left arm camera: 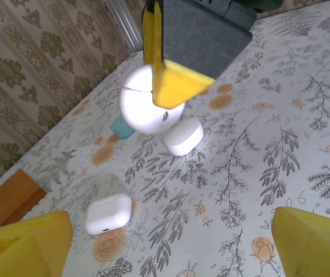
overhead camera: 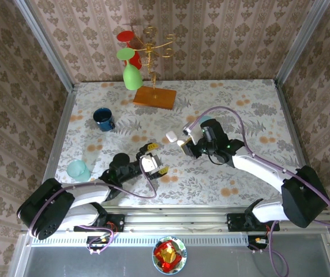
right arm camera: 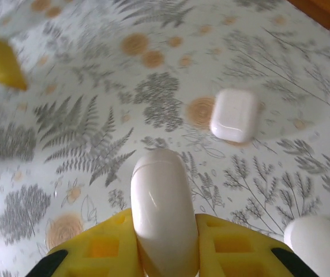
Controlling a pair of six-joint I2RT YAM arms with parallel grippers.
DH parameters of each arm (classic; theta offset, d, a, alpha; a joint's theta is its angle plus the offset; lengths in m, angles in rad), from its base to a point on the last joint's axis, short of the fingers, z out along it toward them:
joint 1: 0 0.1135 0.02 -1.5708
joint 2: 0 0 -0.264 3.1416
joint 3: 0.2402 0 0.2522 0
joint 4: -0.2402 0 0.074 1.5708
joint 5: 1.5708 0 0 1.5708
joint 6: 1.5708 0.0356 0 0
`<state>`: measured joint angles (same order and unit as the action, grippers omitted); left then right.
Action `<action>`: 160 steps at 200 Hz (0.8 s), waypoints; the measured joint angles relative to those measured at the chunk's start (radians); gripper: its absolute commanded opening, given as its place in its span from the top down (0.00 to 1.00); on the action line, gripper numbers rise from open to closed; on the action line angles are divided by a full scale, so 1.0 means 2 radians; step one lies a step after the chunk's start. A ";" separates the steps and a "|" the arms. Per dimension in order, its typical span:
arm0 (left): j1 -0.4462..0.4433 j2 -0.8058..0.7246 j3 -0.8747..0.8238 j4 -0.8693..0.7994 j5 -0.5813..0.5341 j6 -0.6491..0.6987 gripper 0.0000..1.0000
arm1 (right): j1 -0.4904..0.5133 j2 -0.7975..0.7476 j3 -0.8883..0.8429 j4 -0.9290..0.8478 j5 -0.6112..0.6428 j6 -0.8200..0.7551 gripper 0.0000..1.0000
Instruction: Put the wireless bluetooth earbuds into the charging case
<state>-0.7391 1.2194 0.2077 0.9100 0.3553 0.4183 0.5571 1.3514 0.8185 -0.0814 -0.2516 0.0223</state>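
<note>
Over mid-table, your right gripper (right arm camera: 165,245) is clamped on the round white charging case (right arm camera: 162,196), left gripper (left arm camera: 171,248) spread wide facing it: grip firm, approach the lid end squarely, clear of the loose cases (left arm camera: 108,213) below.

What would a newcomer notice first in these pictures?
The right gripper, mid-table, clamps a closed white charging case between yellow fingers. Two more white cases lie on the floral tablecloth beside it, and the left gripper hangs open nearby. At the back stands a gold rack with red and green glasses.
</note>
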 measured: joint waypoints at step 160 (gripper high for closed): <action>0.010 0.011 0.075 -0.204 0.058 0.004 0.04 | -0.029 0.183 -0.001 0.095 -0.072 0.332 0.50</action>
<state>-0.7181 1.2415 0.3573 0.5030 0.4717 0.4267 0.4995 1.7164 0.8158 0.1085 -0.3965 0.6861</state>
